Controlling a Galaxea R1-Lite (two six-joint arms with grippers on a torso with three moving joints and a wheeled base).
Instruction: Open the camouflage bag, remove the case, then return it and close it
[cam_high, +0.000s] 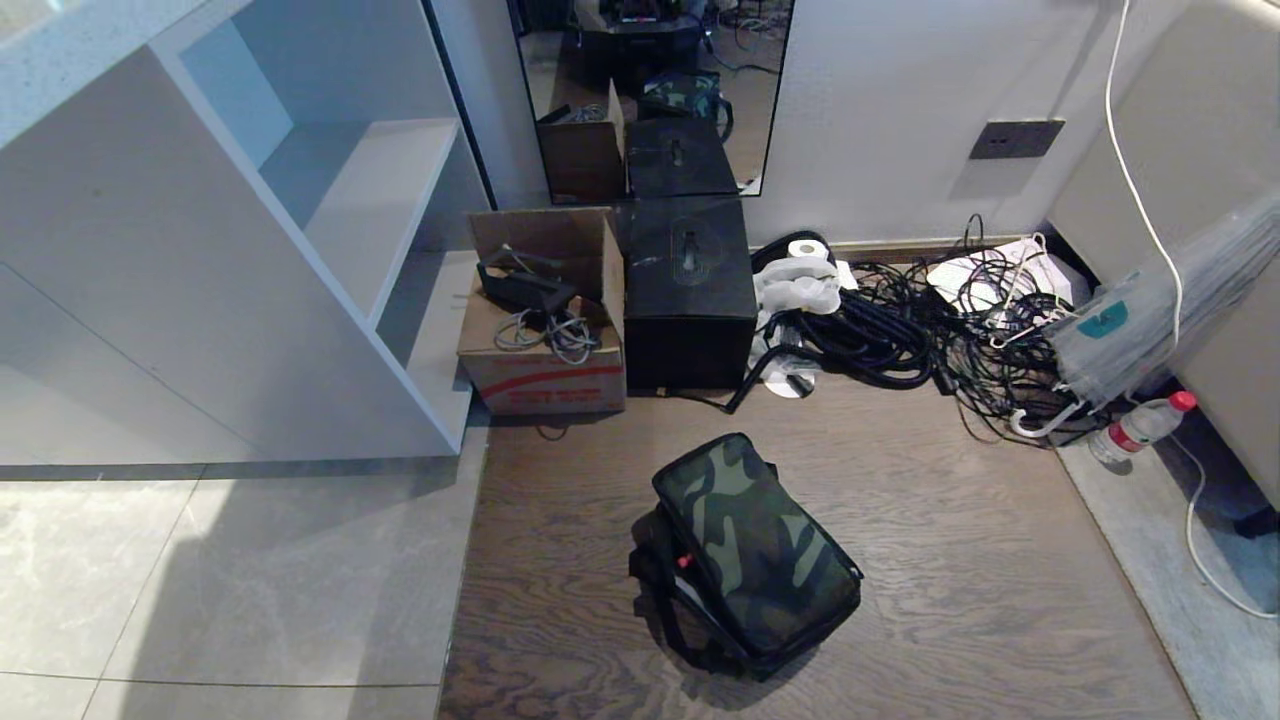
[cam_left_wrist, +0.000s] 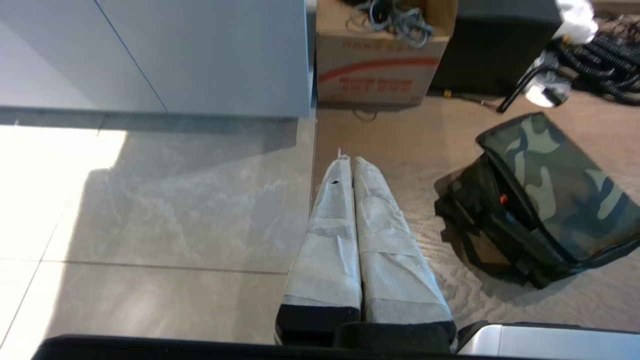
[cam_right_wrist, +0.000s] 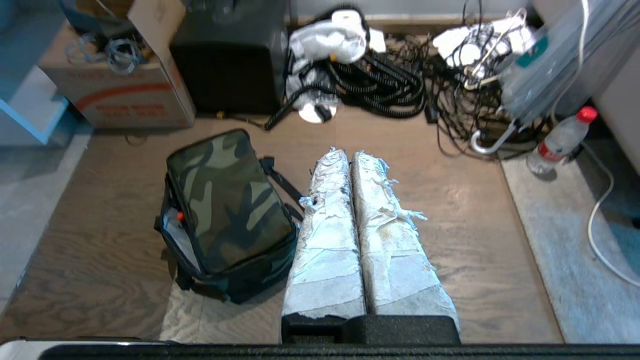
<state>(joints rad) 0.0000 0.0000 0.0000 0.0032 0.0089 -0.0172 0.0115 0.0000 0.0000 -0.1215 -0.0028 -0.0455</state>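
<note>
Head view: boxy soft camouflage bag (cam_high: 757, 552) standing lid-shut on wooden floor (cam_high: 950, 560), well apart from brown cardboard box (cam_high: 545, 330) and black cable tangle (cam_high: 920, 330); open room on every side.

Left wrist view: left gripper (cam_left_wrist: 348, 159) parked above floor beside bag, jaws together.

Right wrist view: right gripper (cam_right_wrist: 348, 153) likewise, jaws together, empty. Case unseen, presumably inside.

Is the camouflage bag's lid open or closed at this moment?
Closed: the camouflage bag has its lid lying flat over the top, a little of the inside visible through a gap along one edge.
</note>
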